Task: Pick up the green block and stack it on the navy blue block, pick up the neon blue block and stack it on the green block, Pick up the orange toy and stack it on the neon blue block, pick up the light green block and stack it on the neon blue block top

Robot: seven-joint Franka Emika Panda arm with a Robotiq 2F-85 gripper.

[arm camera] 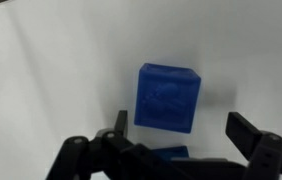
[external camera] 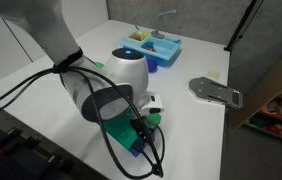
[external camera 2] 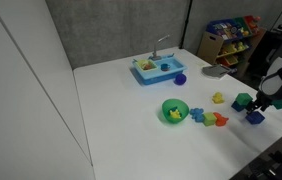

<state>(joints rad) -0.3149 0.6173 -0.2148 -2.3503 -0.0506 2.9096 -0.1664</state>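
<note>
The arm [external camera: 43, 28] reaches down, its wrist [external camera: 106, 100] low. The gripper [arm camera: 179, 135] has fingers [arm camera: 243, 130] spread wide, gripping nothing.

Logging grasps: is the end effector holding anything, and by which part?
Nothing seems held: the end effector is open, its fingers clear of the blue block.

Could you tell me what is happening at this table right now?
The Panda arm is working among small toy blocks. In the wrist view its gripper is open, with a blue block on the white table just ahead of its spread fingers. In an exterior view a green block shows right beside the gripper, just above a dark blue block; whether it rests on it I cannot tell. Other toys lie near the green bowl.
</note>
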